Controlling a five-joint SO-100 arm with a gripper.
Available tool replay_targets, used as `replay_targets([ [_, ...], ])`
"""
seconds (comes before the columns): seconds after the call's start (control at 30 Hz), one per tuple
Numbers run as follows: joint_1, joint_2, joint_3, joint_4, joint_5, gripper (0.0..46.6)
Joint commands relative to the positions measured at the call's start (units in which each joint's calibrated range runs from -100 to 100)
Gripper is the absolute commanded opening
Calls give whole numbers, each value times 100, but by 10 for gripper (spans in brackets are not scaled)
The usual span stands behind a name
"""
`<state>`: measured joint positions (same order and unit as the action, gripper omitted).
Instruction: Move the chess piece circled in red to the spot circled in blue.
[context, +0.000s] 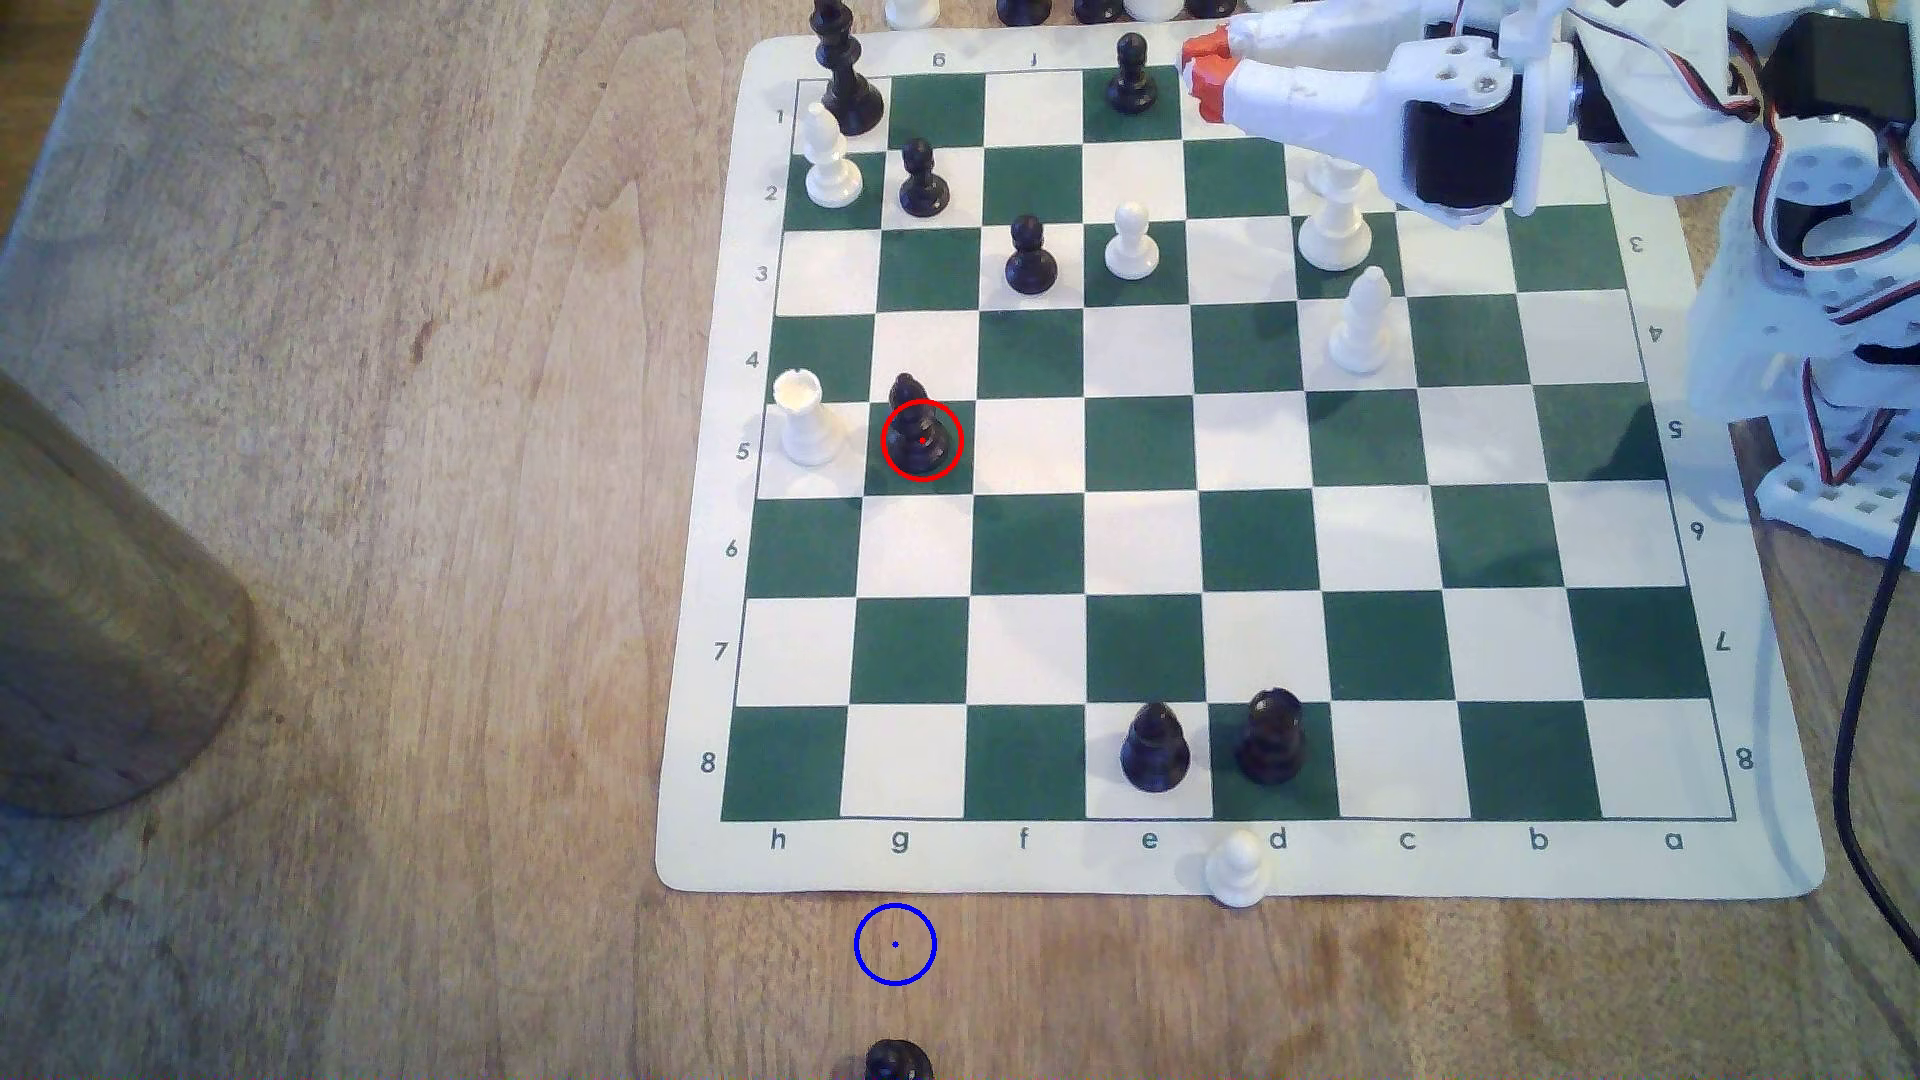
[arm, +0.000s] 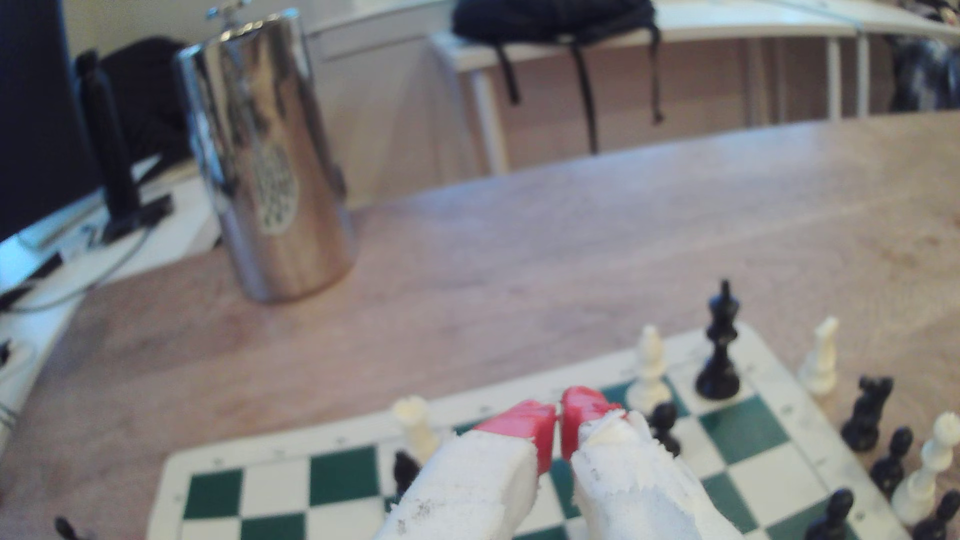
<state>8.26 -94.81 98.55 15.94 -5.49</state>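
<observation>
A light brown wooden desk (context: 416, 519) carries a green-and-cream chess mat (context: 1247, 862), with a shiny metal canister (arm: 270, 171) standing well off the mat. The black bishop circled in red (context: 922, 436) stands on a green square of the row marked 5, just beside a white rook (context: 805, 421) on the exterior view's left. The blue ring (context: 895, 944) lies on bare wood just past the mat's lettered edge, roughly in line with the g column; it looks placed clear of the mat, so the bishop is to be taken out of play. Another black piece (context: 899, 1061) sits near the ring at the frame edge, too cropped to identify. The end effector (context: 1203, 71) hovers over the far rows, well apart from the bishop, its red tips pressed nearly together and holding nothing. The reach seems not yet begun.
</observation>
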Motion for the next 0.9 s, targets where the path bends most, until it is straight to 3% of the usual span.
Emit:
replay_targets([
  [0.0, -384, -104, -109, -963, 1319, 15],
  [0.37, -118, 1433, -2729, 282, 1319, 15],
  [0.67, -673, 1832, -2811, 249, 1338, 18],
  [0.87, -713, 1951, -2720, 233, 1333, 19],
])
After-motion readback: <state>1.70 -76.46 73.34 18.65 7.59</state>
